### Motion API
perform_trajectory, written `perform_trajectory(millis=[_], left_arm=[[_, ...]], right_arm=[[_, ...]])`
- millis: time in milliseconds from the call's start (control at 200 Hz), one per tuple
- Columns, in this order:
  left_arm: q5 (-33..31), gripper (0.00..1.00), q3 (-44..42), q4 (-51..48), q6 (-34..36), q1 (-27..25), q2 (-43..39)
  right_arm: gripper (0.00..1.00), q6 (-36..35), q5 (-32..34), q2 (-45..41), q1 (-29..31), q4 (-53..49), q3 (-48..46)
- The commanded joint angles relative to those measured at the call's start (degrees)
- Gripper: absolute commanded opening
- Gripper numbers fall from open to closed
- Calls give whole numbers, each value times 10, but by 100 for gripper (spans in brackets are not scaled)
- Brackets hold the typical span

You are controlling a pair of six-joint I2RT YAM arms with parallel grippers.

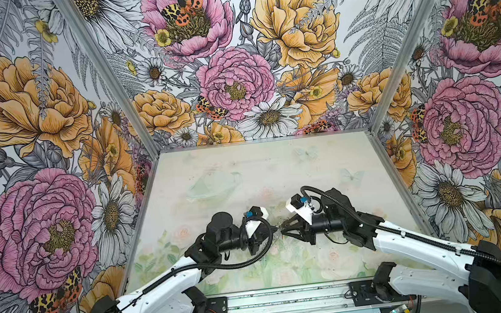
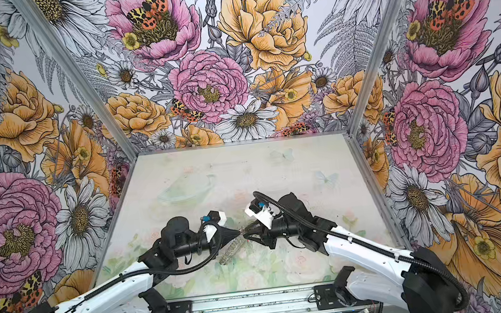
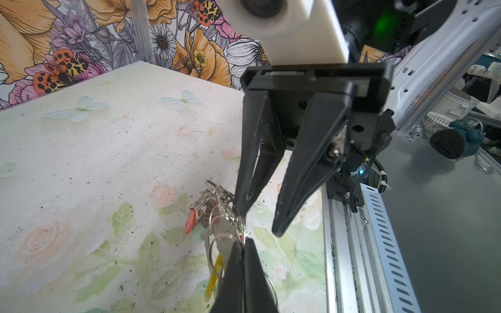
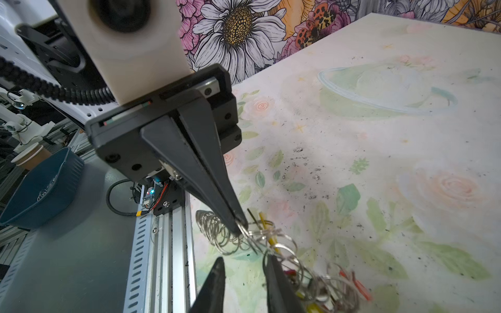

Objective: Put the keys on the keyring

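Note:
The keyring [image 4: 217, 234] hangs as a chain-like coil of silver split rings just above the table [image 4: 379, 151]; it also shows in a top view [image 2: 232, 249]. My left gripper [image 3: 244, 244] is shut on one of its rings; the right wrist view shows the pinch [image 4: 241, 227]. The keys hang in the bunch: a yellow tag [image 3: 214, 273] sits beside my left fingers and a red tag [image 3: 191, 222] further off. My right gripper [image 4: 245, 258] stands open, tip to tip with the left, one of its fingers [image 4: 272, 268] against a split ring. Both tips meet at mid-table [image 2: 242, 232].
An aluminium rail [image 3: 344, 244] runs along the table's front edge, close beside the grippers. Off the table stand a blue bin [image 4: 40, 187] and a paper cup [image 4: 29, 155]. Floral walls enclose the table on three sides.

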Motion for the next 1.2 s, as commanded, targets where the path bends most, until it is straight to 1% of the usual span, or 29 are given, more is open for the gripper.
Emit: perform_trajectory(millis=[0,80,185,270,375,490,626,821,931,1101,1156,1196], left_arm=[[56,0,-3,45,-9,0,-11],[63,0,-3,46,-8,0,-12],[58,0,-3,45,-7,0,-7],[44,0,0,36,-3,1,-2],[33,0,6,23,2,4,4],[32,0,11,20,4,7,11],[37,0,13,20,5,7,12],[37,0,12,20,4,8,8],[36,0,11,19,4,8,8],[33,0,11,19,3,8,9],[33,0,11,19,3,8,9],[33,0,10,19,2,8,8]], right_arm=[[29,-20,-31,22,-3,20,16],[30,-18,-60,29,-3,34,18],[30,-18,-76,28,-2,43,16],[28,-19,-62,14,-2,43,11],[24,-35,-41,-5,-2,21,10],[19,-45,-40,-14,-2,10,11],[15,-53,-44,3,2,-5,22],[13,-59,-50,20,11,-9,27],[11,-59,-56,26,18,-9,33],[4,-60,-58,33,23,-11,36],[0,-59,-54,31,23,-11,37],[0,-59,-48,29,23,-12,37]])
